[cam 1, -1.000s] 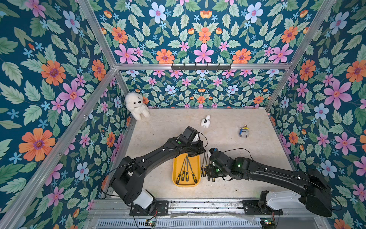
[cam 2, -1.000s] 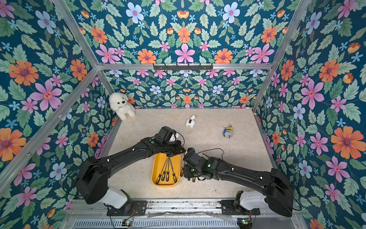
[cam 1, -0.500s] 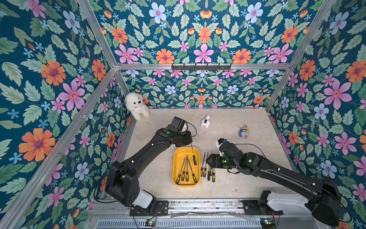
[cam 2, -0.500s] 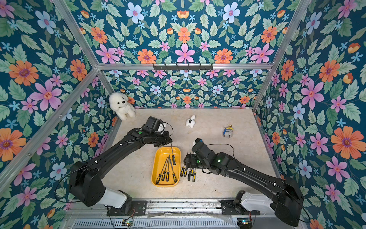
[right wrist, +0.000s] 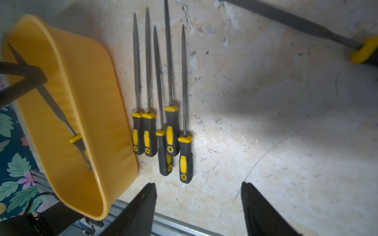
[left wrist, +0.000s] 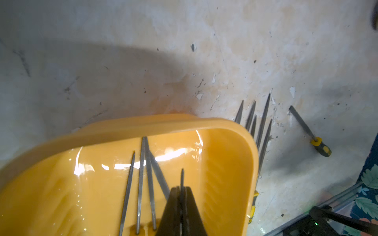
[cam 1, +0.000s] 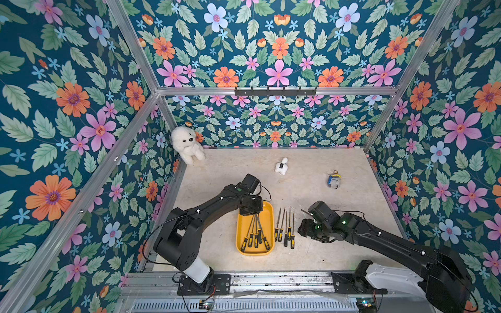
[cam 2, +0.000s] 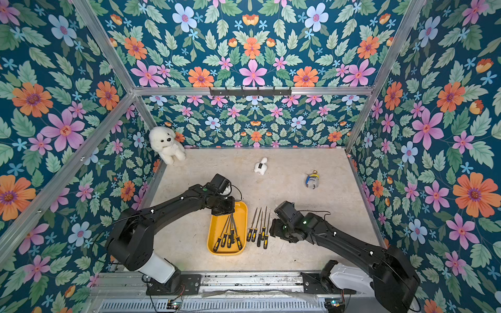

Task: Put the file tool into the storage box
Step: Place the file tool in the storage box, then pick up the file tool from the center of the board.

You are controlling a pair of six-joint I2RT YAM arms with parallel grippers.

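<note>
The left gripper [left wrist: 181, 191] is clenched on the blade of a slim steel file [right wrist: 53, 105] with a black-and-yellow handle. The handle end dips into the shallow yellow plastic storage box [cam 1: 267, 216] near the bench's [cam 1: 311, 257] front edge. The right gripper [right wrist: 197, 204] stands spread and empty. Five matching files [right wrist: 171, 132] lie just beside the box, and other files [left wrist: 150, 179] lie inside it.

The left arm [cam 1: 206, 211] stretches from its base at the 7 o'clock edge of the counter [cam 1: 298, 189] toward 1 o'clock, wrist bent downward. The left pincer [left wrist: 181, 194] is pressed tight on the blade of a file [right wrist: 53, 106]. The right arm [cam 1: 379, 235] reaches low from 5 o'clock toward 10 o'clock. The right pincer [right wrist: 199, 183] gapes wide and empty.
</note>
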